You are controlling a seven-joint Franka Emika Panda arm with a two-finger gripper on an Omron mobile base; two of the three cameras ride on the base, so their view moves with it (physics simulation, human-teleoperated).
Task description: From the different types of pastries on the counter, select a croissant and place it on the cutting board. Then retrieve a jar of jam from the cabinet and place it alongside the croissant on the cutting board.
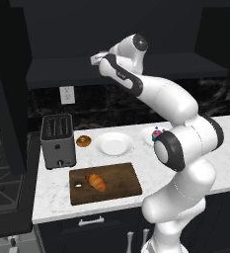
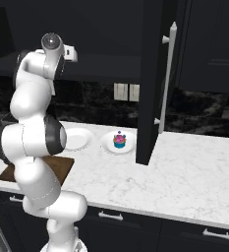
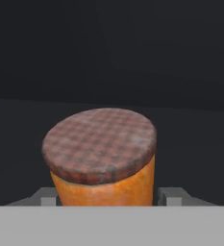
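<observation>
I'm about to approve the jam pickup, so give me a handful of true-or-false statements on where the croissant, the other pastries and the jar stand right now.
1. The croissant lies on the cutting board. True.
2. The donut sits on the white plate. False: it rests on the counter between the toaster and that plate, which holds nothing.
3. The cupcake stands on its own small plate. True.
4. The jar of jam is on the cutting board beside the croissant. False: it stands upright on the dark cabinet shelf, between the fingertips of the gripper.
5. The jar's lid is off. False: the checked lid covers it.
</observation>
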